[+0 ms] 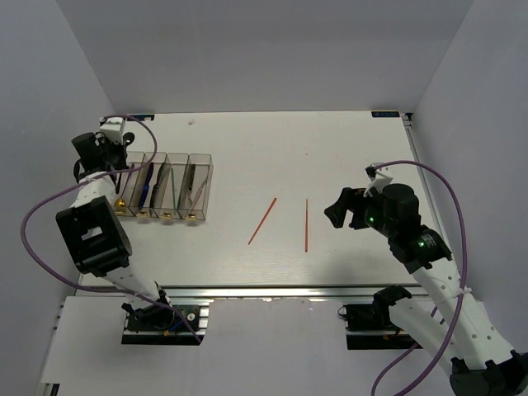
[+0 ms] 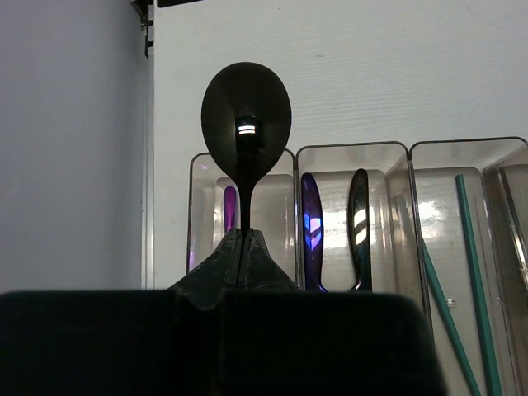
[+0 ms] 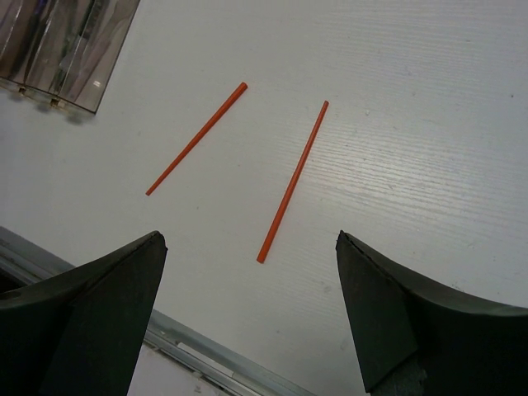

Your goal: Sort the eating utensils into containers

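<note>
My left gripper (image 2: 243, 235) is shut on the black spoon (image 2: 246, 115) and holds it bowl-up above the leftmost of the four smoky clear bins (image 2: 206, 206); in the top view this gripper (image 1: 124, 169) is at the bins' (image 1: 200, 157) left end. That bin holds a purple-handled spoon (image 2: 228, 206). The second bin holds a blue knife (image 2: 312, 227) and a black knife (image 2: 360, 223). The third holds teal chopsticks (image 2: 474, 272). Two orange-red chopsticks (image 1: 262, 220) (image 1: 306, 224) lie on the table mid-front. My right gripper (image 3: 252, 247) is open and empty to the right of them (image 3: 198, 136) (image 3: 293, 180).
The white table's (image 1: 330, 148) front edge has a metal rail (image 1: 272, 290). Grey walls enclose the left, back and right. The bins' near corner shows in the right wrist view (image 3: 66, 49). A purple cable (image 1: 33, 223) loops left of the left arm.
</note>
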Robot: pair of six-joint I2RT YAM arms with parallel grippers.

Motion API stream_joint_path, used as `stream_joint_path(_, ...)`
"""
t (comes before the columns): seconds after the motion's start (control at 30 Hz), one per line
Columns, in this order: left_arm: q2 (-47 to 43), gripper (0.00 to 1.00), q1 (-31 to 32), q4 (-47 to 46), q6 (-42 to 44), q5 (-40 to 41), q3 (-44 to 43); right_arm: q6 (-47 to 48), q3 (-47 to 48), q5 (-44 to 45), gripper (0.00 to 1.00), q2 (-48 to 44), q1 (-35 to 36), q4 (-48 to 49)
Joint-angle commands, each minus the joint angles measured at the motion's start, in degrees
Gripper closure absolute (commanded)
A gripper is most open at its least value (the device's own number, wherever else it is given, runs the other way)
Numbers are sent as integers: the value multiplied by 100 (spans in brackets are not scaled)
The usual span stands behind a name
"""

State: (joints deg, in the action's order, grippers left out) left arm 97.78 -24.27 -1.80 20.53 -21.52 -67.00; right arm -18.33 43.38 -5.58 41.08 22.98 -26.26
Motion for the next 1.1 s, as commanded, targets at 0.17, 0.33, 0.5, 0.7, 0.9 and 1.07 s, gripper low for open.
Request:
stream_joint_path(0.17,426,100,-78,-180,258,-608,-120,136,66,-145,12,-118,-13,271)
stream_joint_path(0.33,514,100,-200,-180,328,-565,-41,145,66,-162,12,-135,-22,279)
stream_joint_path(0.5,444,100,-350,-303,197,-546,134,163,83,-224,12,-109,-13,314)
stream_joint_path(0.7,321,100,-385,-523,144,-538,354,154,83,-224,12,-126,-13,323)
stream_joint_path(0.9,225,57,-385,-768,-76,-362,477,171,75,-233,11,-135,-22,306)
stream_joint_path(1.07,119,43,-385,-883,-295,-151,460,172,92,-233,11,-109,-22,306)
